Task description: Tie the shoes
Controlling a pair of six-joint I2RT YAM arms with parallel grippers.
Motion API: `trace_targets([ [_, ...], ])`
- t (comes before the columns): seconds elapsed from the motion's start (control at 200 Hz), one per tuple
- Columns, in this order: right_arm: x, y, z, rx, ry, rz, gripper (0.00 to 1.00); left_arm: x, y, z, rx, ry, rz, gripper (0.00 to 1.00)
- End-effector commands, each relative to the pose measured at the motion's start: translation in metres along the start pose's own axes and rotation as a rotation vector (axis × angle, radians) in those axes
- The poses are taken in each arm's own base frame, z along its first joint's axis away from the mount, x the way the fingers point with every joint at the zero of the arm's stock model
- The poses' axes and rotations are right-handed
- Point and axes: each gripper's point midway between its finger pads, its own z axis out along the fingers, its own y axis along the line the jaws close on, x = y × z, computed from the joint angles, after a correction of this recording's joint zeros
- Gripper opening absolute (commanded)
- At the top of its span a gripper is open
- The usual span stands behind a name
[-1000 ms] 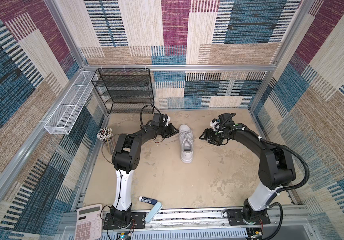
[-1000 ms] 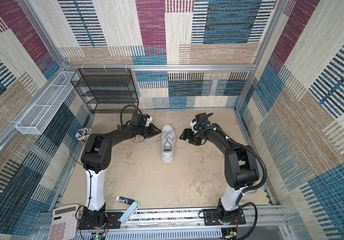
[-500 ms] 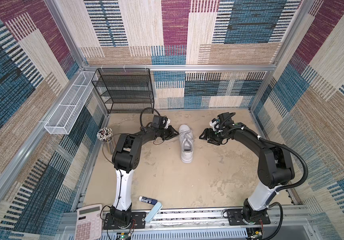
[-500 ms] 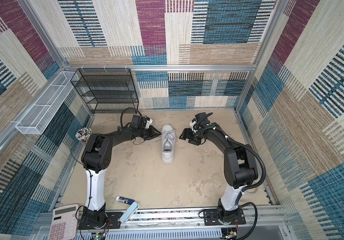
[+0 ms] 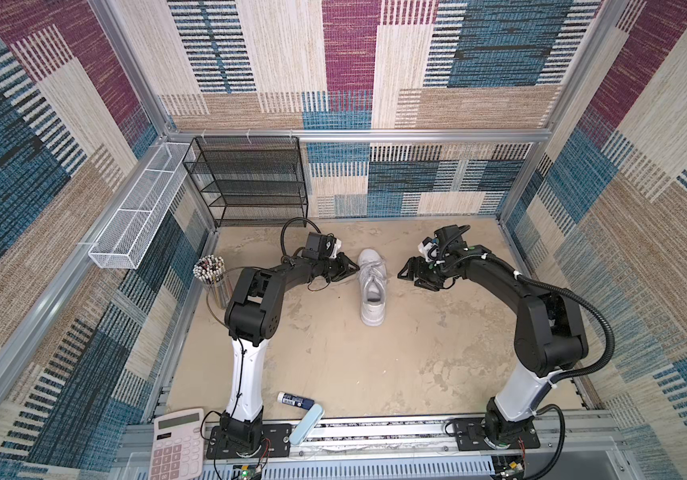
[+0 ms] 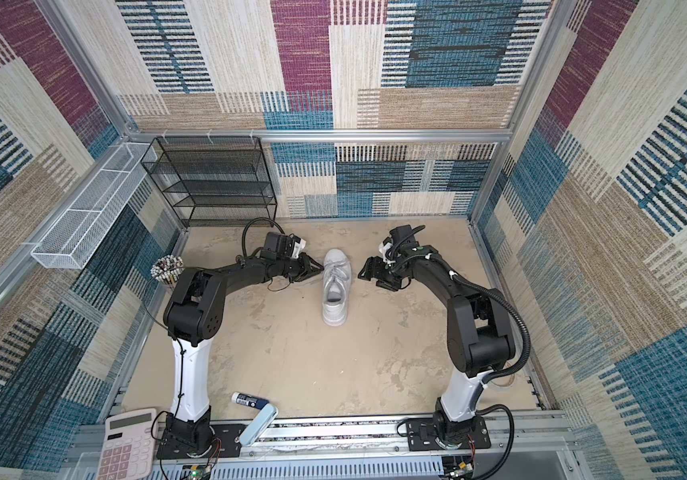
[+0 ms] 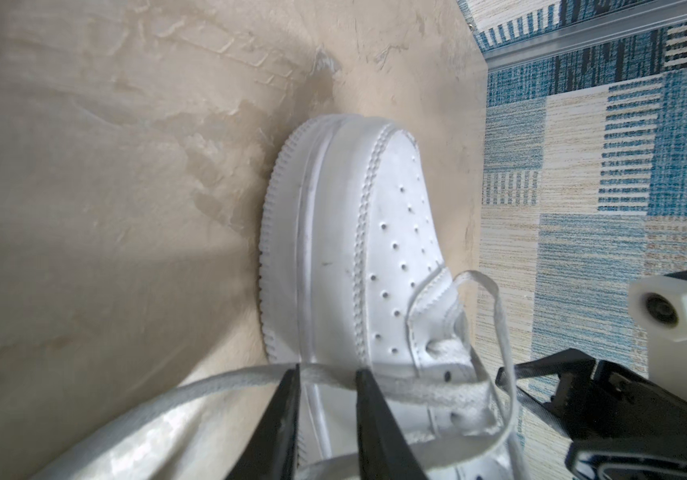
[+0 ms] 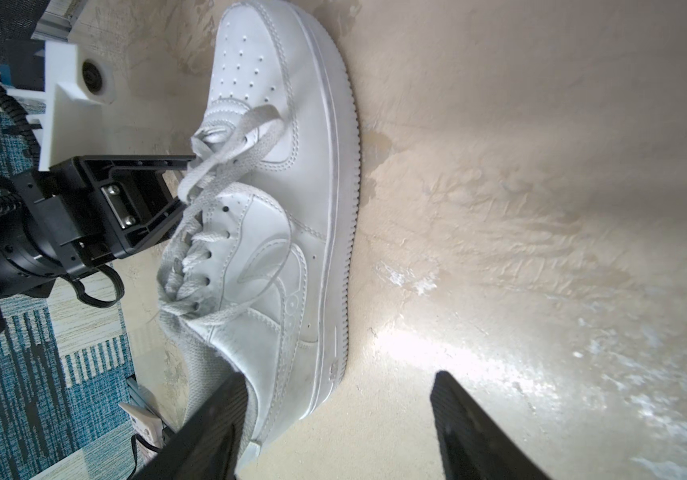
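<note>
Now the shoe (image 5: 372,286) stands on its sole between my two grippers, which are level with its laced front half; its heel lies back toward my bases. My left gripper (image 5: 349,270) is right up against the shoe's near flank, jaws only narrowly apart. In the left wrist view a lace (image 7: 225,380) runs straight across the tips of its fingers (image 7: 368,419) and on to the eyelets. The sole shows through the gap between them, and I cannot tell whether the lace is caught there or merely lying against them. The right wrist view shows loose laces (image 8: 225,166) bunched at those same tips. My right gripper (image 5: 410,277) hangs just beside the opposite flank, jaws spread wide, holding nothing. In its wrist view one finger (image 8: 212,419) overlaps the heel collar and the other is over bare floor (image 8: 541,208).
</note>
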Motion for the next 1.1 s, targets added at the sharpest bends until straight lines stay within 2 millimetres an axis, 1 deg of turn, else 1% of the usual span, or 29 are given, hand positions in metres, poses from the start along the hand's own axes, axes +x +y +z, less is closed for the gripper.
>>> trace_targets([
  [0.0, -0.002, 0.004, -0.003, -0.01, -0.006, -0.018, 0.73, 0.0, -0.011, 0.003, 0.041, -0.005, -0.001, 0.27],
  [0.125, -0.002, 0.004, -0.004, -0.008, -0.007, -0.02, 0.73, 0.003, -0.008, 0.006, 0.045, -0.013, -0.016, 0.25],
  [0.26, -0.002, 0.005, -0.006, -0.007, -0.008, -0.021, 0.72, 0.002, -0.007, 0.01, 0.08, -0.039, -0.046, 0.21],
  [0.376, -0.002, 0.006, -0.007, -0.008, -0.008, -0.02, 0.73, 0.0, -0.011, 0.011, 0.087, -0.051, -0.039, 0.2],
  [0.486, -0.001, 0.005, -0.006, -0.008, -0.007, -0.015, 0.73, -0.002, -0.015, 0.011, 0.094, -0.053, -0.034, 0.16],
  [0.561, -0.001, 0.005, -0.005, -0.009, -0.005, -0.017, 0.73, -0.003, -0.017, 0.01, 0.1, -0.058, -0.032, 0.11],
  [0.716, -0.012, 0.008, -0.003, -0.012, -0.015, -0.031, 0.73, -0.004, -0.02, 0.01, 0.111, -0.055, -0.029, 0.0],
  [0.831, -0.022, 0.013, -0.002, -0.014, -0.021, -0.043, 0.72, -0.006, -0.024, 0.008, 0.12, -0.062, -0.024, 0.0],
  [0.916, -0.026, 0.015, -0.003, -0.018, -0.027, -0.046, 0.73, -0.007, -0.026, 0.006, 0.111, -0.064, -0.015, 0.0],
  [1.097, -0.022, 0.012, 0.001, -0.017, -0.011, -0.043, 0.72, -0.013, -0.028, -0.002, 0.098, -0.084, 0.001, 0.0],
])
